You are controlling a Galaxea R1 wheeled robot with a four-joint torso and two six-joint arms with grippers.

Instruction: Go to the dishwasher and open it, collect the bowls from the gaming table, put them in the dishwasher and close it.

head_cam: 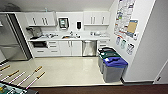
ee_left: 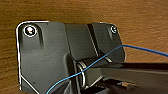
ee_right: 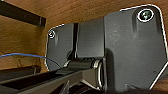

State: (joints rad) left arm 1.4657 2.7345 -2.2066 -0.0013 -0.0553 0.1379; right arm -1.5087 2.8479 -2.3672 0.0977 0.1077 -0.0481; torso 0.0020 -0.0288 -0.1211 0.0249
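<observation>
While I cannot tell either hand's state, I see the shut dishwasher (head_cam: pixel 89 48) straight ahead, under the worktop (head_cam: pixel 75 38), just right of the sink (head_cam: pixel 70 37).

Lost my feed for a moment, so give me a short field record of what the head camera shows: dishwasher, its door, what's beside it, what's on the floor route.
place: kitchenette, seen from across the floor
dishwasher: under the counter, steel front
door: shut
left of it: white cabinet doors
right of it: white drawers, then bins along the right wall
sink: on the counter, left of the dishwasher
fridge: far left
near left corner: foosball table, rods with handles sticking out
bowls: cannot tell
</observation>
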